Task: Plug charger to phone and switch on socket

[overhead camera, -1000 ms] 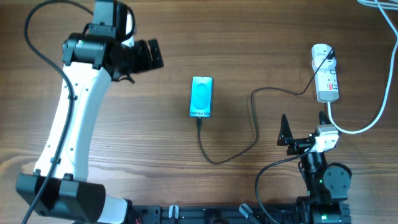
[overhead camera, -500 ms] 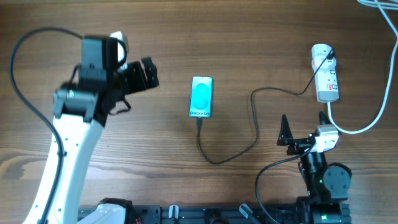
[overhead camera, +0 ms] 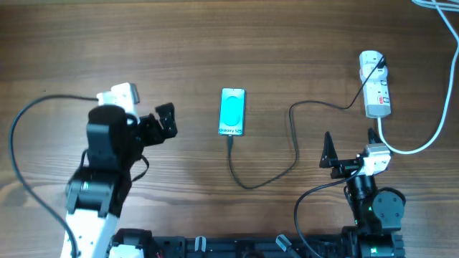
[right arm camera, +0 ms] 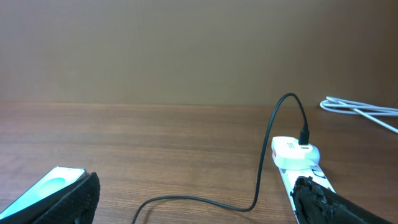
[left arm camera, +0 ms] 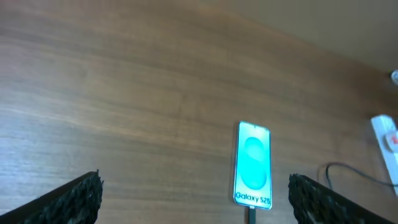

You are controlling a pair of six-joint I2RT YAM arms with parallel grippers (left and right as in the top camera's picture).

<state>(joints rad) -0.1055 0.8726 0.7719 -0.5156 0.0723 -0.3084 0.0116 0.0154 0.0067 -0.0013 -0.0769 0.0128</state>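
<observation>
The phone (overhead camera: 232,112) lies flat at the table's middle, cyan screen up, also in the left wrist view (left arm camera: 253,163) and at the right wrist view's lower left (right arm camera: 46,186). The charger cable (overhead camera: 292,140) runs from the phone's near short edge, where its tip (left arm camera: 250,214) sits against the phone, in a loop to the socket (overhead camera: 375,86). The socket also shows in the wrist views (right arm camera: 298,155) (left arm camera: 388,140). My left gripper (overhead camera: 161,122) (left arm camera: 196,205) is open and empty, left of the phone. My right gripper (overhead camera: 351,147) (right arm camera: 196,205) is open and empty, in front of the socket.
A thick white cord (overhead camera: 430,140) leaves the socket's near end, loops right and runs off past the back right corner (right arm camera: 360,109). The wooden table (overhead camera: 215,43) is bare elsewhere. The arm bases stand at the front edge.
My left arm has drawn back toward the front of the table, its gripper moving nearer and slightly left. The right arm, phone, cable and socket have not moved.
</observation>
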